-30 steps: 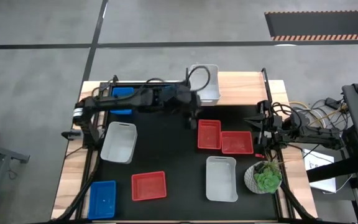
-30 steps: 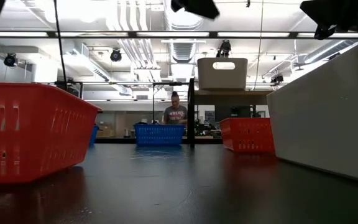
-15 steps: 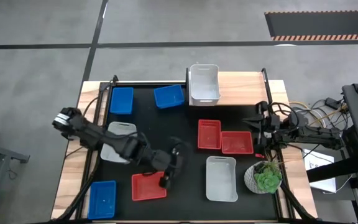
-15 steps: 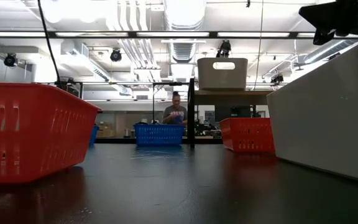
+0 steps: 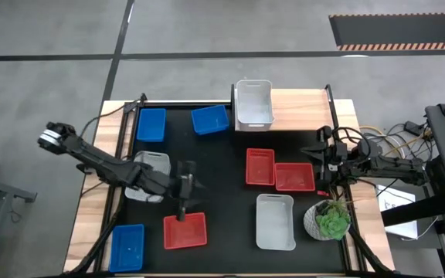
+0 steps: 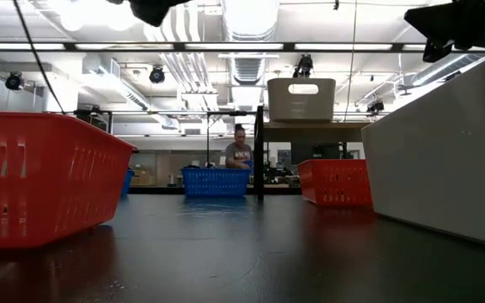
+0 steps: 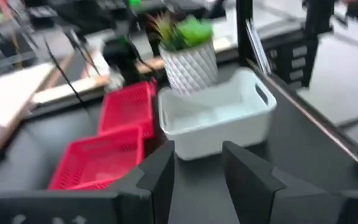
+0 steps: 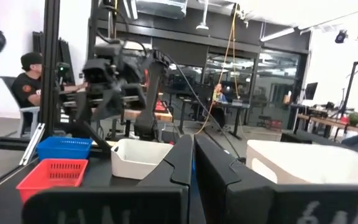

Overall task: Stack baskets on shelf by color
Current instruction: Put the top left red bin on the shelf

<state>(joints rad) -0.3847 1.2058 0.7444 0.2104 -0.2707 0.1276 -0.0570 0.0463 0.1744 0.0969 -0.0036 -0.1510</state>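
Observation:
My left gripper (image 5: 185, 193) hovers open and empty above the black table, just past the far end of a red basket (image 5: 185, 231) and beside a white basket (image 5: 147, 174). In the left wrist view its fingers (image 7: 197, 171) look across at another white basket (image 7: 216, 118), two red baskets (image 7: 120, 134) and the plant pot (image 7: 188, 59). My right gripper (image 5: 319, 164) waits shut at the table's right edge, beside two red baskets (image 5: 293, 176). One white basket (image 5: 253, 103) stands on the left end of the wooden shelf (image 5: 304, 110). Three blue baskets (image 5: 151, 123) (image 5: 210, 120) (image 5: 127, 247) rest on the table.
The plant pot (image 5: 327, 220) stands at the near right corner beside a white basket (image 5: 275, 222). The shelf's right part is bare wood. Black frame posts (image 5: 327, 93) flank the shelf. A person (image 6: 238, 156) stands far behind the table.
My left gripper has swung away from the white basket on the shelf toward the table's near edge, then toward the left, and now hangs over the far end of the near red basket. The white basket stays on the shelf. The blue basket the arm covered shows again.

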